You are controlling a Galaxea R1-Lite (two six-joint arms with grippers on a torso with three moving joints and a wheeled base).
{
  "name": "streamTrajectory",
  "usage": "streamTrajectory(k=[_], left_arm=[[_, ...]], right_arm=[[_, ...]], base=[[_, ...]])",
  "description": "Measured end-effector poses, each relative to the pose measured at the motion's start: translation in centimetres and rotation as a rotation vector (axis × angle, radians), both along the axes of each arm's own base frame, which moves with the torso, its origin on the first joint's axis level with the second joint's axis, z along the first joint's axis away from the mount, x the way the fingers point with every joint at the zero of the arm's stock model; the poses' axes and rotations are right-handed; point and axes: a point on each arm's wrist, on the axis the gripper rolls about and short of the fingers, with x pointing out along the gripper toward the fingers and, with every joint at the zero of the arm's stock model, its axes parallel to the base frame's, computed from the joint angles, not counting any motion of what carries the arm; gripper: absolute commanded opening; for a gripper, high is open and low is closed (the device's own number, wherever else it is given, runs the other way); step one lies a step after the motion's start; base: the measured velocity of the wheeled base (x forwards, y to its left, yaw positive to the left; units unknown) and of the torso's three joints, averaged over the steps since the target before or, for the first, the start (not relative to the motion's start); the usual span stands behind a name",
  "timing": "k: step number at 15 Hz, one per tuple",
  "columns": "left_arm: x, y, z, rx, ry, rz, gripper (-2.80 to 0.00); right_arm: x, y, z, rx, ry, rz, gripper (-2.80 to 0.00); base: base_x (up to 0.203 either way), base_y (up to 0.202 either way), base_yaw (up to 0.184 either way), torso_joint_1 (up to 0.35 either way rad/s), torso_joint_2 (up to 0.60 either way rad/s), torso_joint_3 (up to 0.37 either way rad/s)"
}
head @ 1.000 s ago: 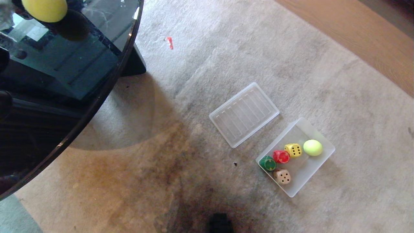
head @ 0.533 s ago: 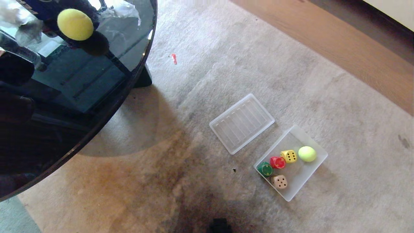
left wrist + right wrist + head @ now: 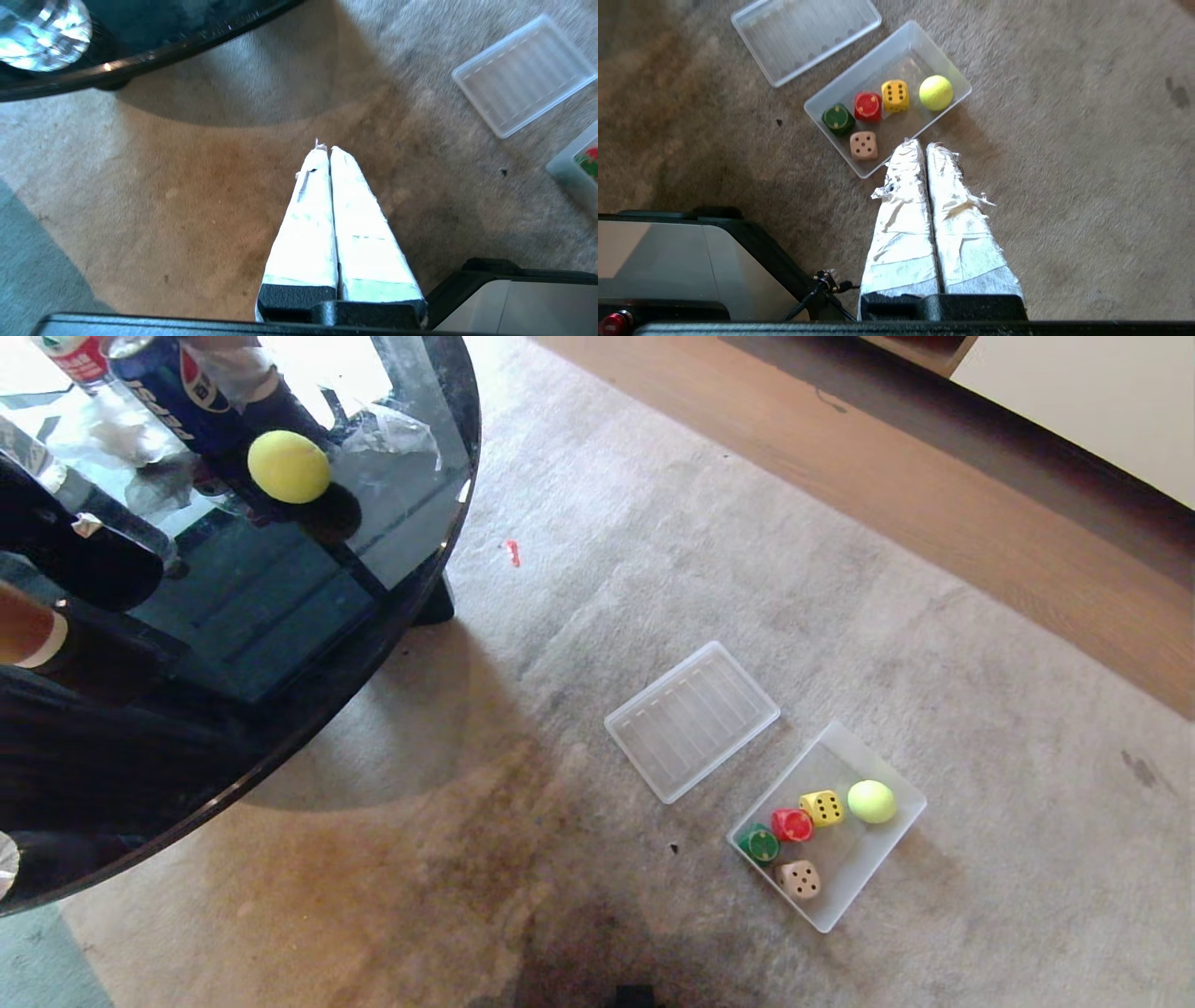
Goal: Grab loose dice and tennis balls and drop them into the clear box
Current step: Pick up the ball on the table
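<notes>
Down on the carpet [image 3: 653, 541], the clear box [image 3: 944, 65] lies just past the tips of the right gripper [image 3: 923, 145], whose tape-wrapped fingers are pressed together on nothing. Inside the box sit four dice: the beige die [image 3: 863, 145] nearest the gripper shows five dots, and beyond it the green die [image 3: 837, 119], the red die [image 3: 867, 106] and the yellow die [image 3: 895, 95] form a row. One tennis ball [image 3: 935, 92] rests at the end of that row, beside the yellow die. The ribbed clear lid [image 3: 805, 35] lies flat on the carpet further out from the gripper, just beside the box.

Off to one side of the left gripper [image 3: 325, 148], whose fingers are likewise closed and empty above bare carpet, the lid and a corner of the box show at the edge of its wrist view; the rim of a round glass table [image 3: 154, 58] curves ahead of it.

From the head view, a second tennis ball [image 3: 288, 466] rests on that glass table, well away from both grippers. Next to it lies a blue Pepsi can [image 3: 173, 392]; the writing on a red-labelled bottle [image 3: 75, 355] beside that cannot be read.
</notes>
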Motion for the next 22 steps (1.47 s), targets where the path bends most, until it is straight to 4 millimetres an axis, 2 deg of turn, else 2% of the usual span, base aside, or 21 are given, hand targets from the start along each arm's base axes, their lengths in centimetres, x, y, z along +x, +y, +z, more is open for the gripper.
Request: streamTrajectory(k=[22], left_arm=[[0.0, 0.0, 0.0, -0.003, 0.0, 0.0, -2.8]], right_arm=[[-0.03, 0.0, 0.02, -0.002, 0.003, 0.0, -2.8]], base=[[0.0, 0.0, 0.0, 0.002, 0.0, 0.202]])
